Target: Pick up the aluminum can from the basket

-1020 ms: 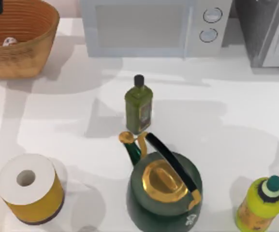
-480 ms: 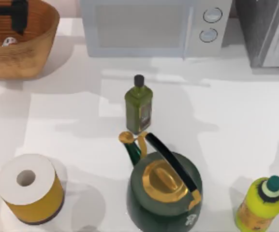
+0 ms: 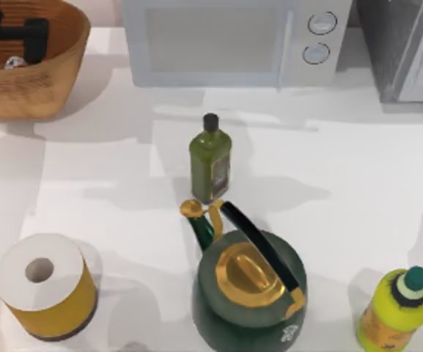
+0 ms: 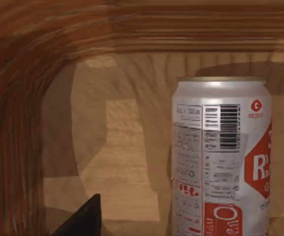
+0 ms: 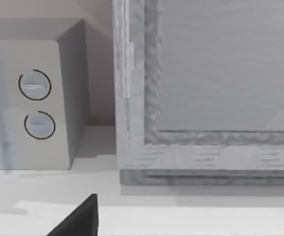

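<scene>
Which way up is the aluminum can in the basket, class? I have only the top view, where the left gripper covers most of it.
Observer: The wrist view of the left gripper shows the aluminum can lying on its side on the basket floor, barcode facing the camera.
Operator: Is it leaning on the wall?
Observer: No, bare floor separates it from the curved wall beside it.
Operator: And the right arm?
Observer: Its wrist view faces the microwave dials.
</scene>
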